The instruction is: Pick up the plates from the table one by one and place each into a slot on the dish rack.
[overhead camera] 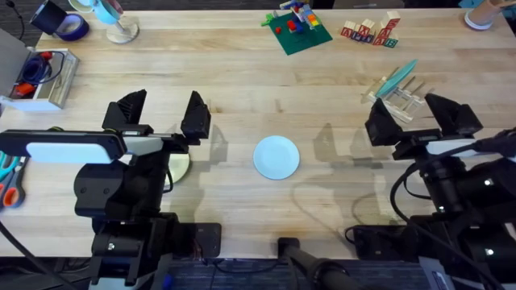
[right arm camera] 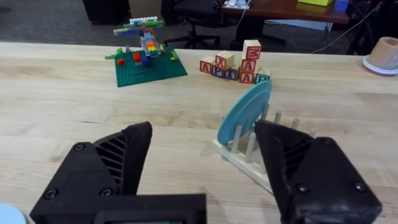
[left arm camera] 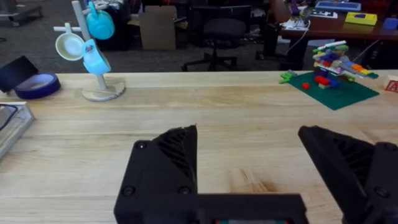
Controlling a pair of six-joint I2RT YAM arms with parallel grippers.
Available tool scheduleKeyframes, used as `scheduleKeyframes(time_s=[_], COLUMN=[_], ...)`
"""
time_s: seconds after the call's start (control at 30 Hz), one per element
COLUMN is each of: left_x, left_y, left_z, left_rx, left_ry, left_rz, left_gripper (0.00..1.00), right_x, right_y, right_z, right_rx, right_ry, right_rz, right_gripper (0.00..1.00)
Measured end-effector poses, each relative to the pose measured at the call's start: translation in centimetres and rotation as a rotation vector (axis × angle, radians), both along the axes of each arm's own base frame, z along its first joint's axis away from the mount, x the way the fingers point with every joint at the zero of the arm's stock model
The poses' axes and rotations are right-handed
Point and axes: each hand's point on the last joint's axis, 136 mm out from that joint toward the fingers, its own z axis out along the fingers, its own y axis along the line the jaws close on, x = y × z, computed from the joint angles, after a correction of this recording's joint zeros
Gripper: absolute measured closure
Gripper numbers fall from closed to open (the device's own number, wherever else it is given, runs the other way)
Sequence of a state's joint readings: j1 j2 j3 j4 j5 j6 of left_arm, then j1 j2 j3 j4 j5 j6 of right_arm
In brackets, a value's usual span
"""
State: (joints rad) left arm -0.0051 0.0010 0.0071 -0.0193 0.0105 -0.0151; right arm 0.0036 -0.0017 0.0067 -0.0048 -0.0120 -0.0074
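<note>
A light blue plate (overhead camera: 276,156) lies flat on the table (overhead camera: 322,80) between the two arms, and its edge shows in the right wrist view (right arm camera: 9,215). A cream-yellow plate (overhead camera: 180,167) lies half hidden under the left arm. The dish rack (overhead camera: 401,98) (right arm camera: 247,158) stands at the right with a teal plate (overhead camera: 397,78) (right arm camera: 245,112) leaning upright in a slot. My left gripper (overhead camera: 162,114) (left arm camera: 247,134) hovers open and empty, just beyond the cream plate. My right gripper (overhead camera: 418,119) (right arm camera: 204,127) is open and empty, just short of the rack.
A mug tree (overhead camera: 114,19) (left arm camera: 93,56) and a blue tape roll (overhead camera: 74,28) stand at the far left. A green baseplate with bricks (overhead camera: 297,28) (right arm camera: 149,62) and letter blocks (overhead camera: 371,32) (right arm camera: 236,65) sit along the far edge. A box (overhead camera: 40,76) rests at the left edge.
</note>
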Motion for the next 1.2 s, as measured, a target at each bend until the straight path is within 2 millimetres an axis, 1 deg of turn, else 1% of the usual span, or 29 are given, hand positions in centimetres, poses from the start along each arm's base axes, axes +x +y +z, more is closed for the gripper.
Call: scheduleKeyframes(time_s=[0.43,0.57,0.67,0.73,0.77,0.8,0.93,1.03,1.2], left_x=[0.0,0.0,-0.1,-0.4,-0.5,-0.7,-1.1,-0.7,0.3], left_y=[0.1,0.1,0.3,0.7,0.8,0.9,1.2,1.2,1.3], left_z=[0.0,0.4,0.2,0.5,1.0,1.9,5.7,8.0,9.5], left_rx=[0.000,0.000,-0.022,-0.056,-0.072,-0.088,-0.118,-0.126,-0.127], left_ry=[-0.001,-0.015,0.013,0.040,0.051,0.058,0.069,0.112,0.285], left_rz=[0.007,0.008,0.020,0.042,0.051,0.059,0.073,0.078,0.097], left_gripper=[0.007,0.007,0.007,0.007,0.007,0.007,0.007,0.007,0.007], right_x=[0.0,0.0,0.0,-0.1,-0.1,-0.2,-0.5,-0.4,0.5], right_y=[0.0,0.0,0.0,0.0,0.0,0.0,0.1,0.1,0.2], right_z=[-0.1,0.0,0.0,0.1,0.2,0.4,2.4,4.6,8.6], right_rx=[0.000,0.000,0.000,0.000,0.001,0.001,0.028,0.062,0.108], right_ry=[0.003,0.000,0.002,0.016,0.031,0.046,0.108,0.173,0.292], right_rz=[0.000,0.000,0.000,0.002,0.003,0.003,-0.001,-0.007,-0.011], right_gripper=[0.006,0.006,0.006,0.006,0.006,0.006,0.006,0.005,0.005])
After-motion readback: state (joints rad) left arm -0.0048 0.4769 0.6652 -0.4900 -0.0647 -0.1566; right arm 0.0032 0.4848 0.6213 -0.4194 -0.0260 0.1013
